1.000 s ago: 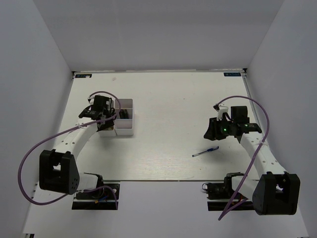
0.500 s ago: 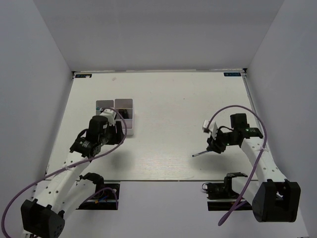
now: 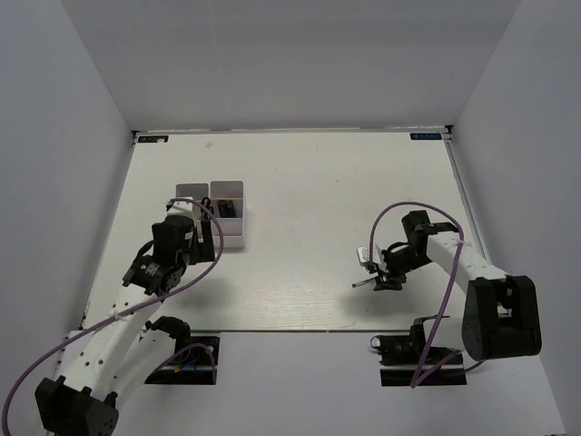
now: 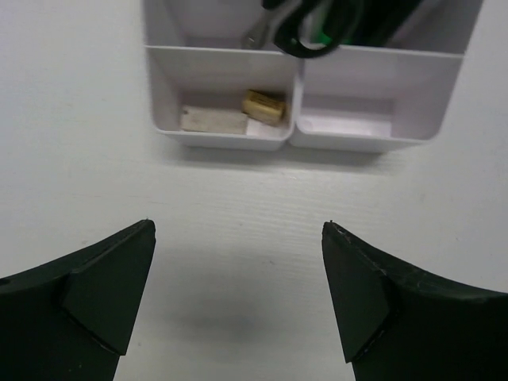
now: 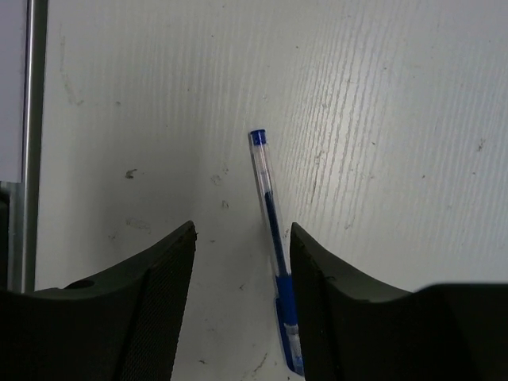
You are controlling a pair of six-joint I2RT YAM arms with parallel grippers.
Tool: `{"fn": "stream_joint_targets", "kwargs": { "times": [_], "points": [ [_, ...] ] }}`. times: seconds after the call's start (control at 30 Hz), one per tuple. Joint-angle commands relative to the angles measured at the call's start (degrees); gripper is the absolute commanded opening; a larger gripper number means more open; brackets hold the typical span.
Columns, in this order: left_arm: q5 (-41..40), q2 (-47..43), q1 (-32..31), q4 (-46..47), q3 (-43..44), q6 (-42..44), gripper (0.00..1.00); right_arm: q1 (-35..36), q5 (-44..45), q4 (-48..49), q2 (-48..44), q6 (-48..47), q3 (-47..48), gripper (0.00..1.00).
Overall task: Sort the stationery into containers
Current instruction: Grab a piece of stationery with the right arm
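The white organizer tray (image 3: 229, 242) stands at the left; in the left wrist view its front wall (image 4: 230, 141) faces me. A small beige block (image 4: 263, 107) lies in the front left compartment. Black-handled scissors (image 4: 311, 28) and a bit of green highlighter (image 4: 321, 36) show in a rear compartment. My left gripper (image 3: 198, 220) (image 4: 238, 225) is open and empty, just in front of the tray. The thin blue pen (image 3: 361, 284) (image 5: 273, 230) lies on the table. My right gripper (image 3: 382, 277) (image 5: 242, 228) is open, low over the pen, with the pen between its jaws. The pink block and purple highlighter are hidden.
A white label (image 4: 213, 119) lies beside the beige block. The front right compartment (image 4: 345, 123) holds nothing I can see. The table's front edge (image 5: 32, 143) runs close to the pen. White walls enclose the table on three sides.
My left gripper has drawn back from over the tray toward the near side. My right gripper has moved left and down to the pen and now straddles it.
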Motion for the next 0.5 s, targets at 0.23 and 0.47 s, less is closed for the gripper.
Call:
{"fn": "stream_joint_targets", "kwargs": {
  "times": [0.23, 0.47],
  "points": [
    [-11.16, -7.27, 0.15, 1.3, -0.8, -0.31, 0.97, 6.92, 6.23, 8.7, 6.55, 3.49, 1.71, 0.52],
    [-11.6, -6.74, 0.06, 0.77, -0.36, -0.4, 0.98, 11.23, 14.13, 10.64, 11.75, 5.34, 3.38, 0.45]
  ]
}}
